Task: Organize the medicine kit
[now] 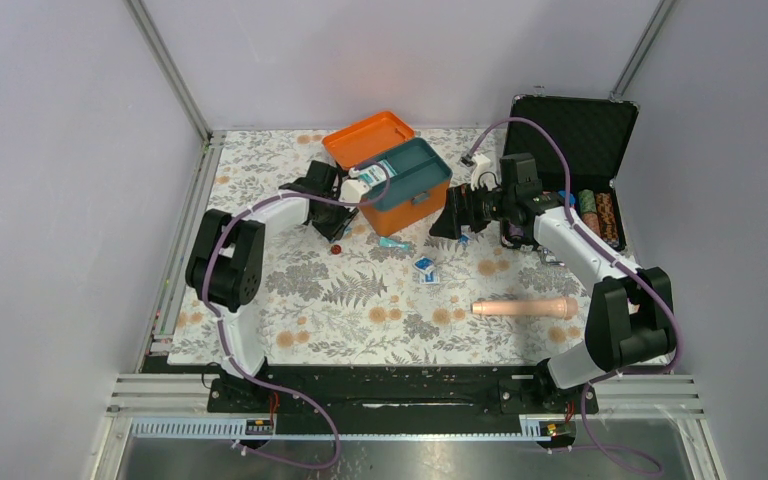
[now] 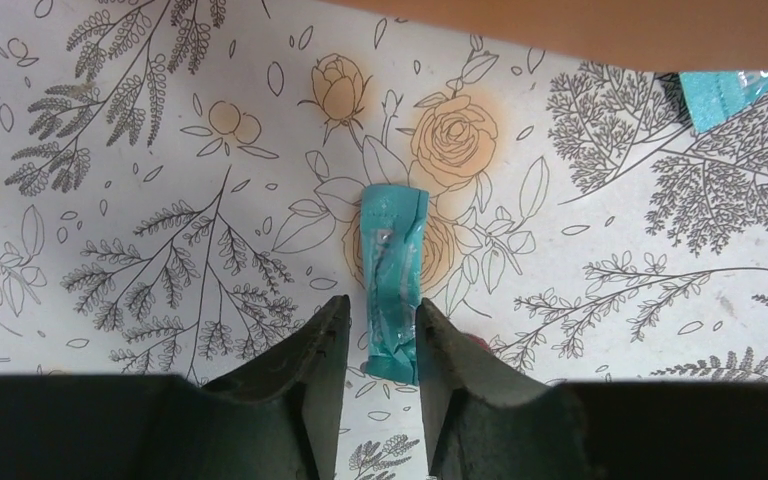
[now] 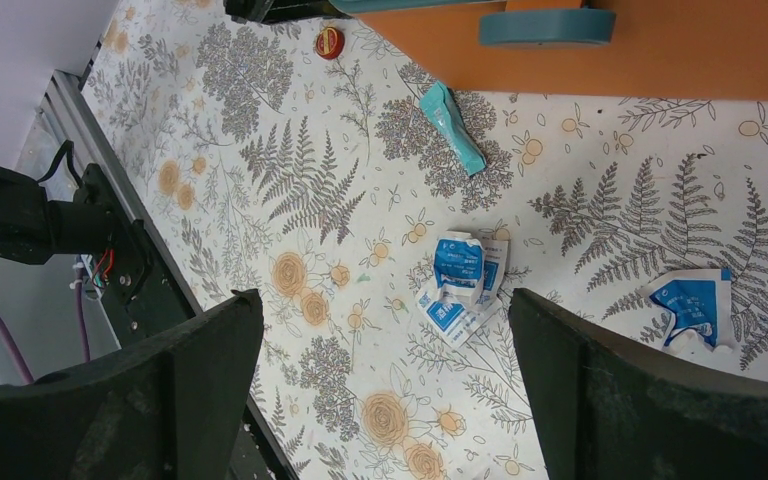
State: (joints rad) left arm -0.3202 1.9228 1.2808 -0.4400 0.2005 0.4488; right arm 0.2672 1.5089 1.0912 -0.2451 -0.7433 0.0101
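Open black foam-lined case (image 1: 572, 135) of poker chips (image 1: 596, 214), beige rod (image 1: 525, 307), small red cap (image 3: 330, 42) on floral cloth (image 1: 360, 322).

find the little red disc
Top view, left of centre: the red disc lies on the floral cloth beside the left fingers, near the orange box.

Teal packet (image 2: 393, 280): glossy, crinkled plastic film. Medicine kit box (image 1: 406, 214): smooth orange plastic. Table covering (image 1: 360, 295): matt floral print.

One orange box (image 1: 412, 212), two teal packets (image 2: 392, 280), one black case (image 1: 572, 130)
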